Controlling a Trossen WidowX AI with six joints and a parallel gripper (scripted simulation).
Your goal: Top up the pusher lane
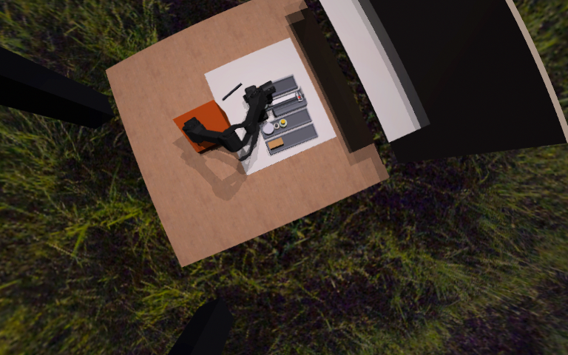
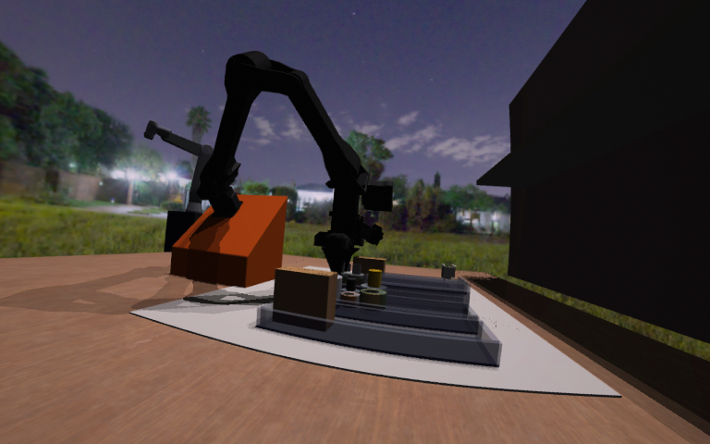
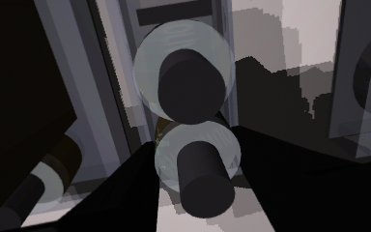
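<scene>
Gripper (image 2: pixel 339 269) (image 3: pixel 193 142) pinching 1 jar (image 3: pixel 166 157), round, pale-shouldered, dark cylindrical top; similar round jar (image 3: pixel 147 72) just beside.

Lighting and image quality: dim dusk scene.

Exterior: bright lamp glare at left; soft background; the white mat (image 2: pixel 419 366) has a curved edge. Top: arm shadow falls on the wooden table (image 1: pixel 225 190); grass (image 1: pixel 398 268) smeared. Wrist: dark, jagged-edged shadows, low contrast; gripper fingers near-black, detail lost.

Second jar (image 3: pixel 145 72) blocking lane ahead.
</scene>
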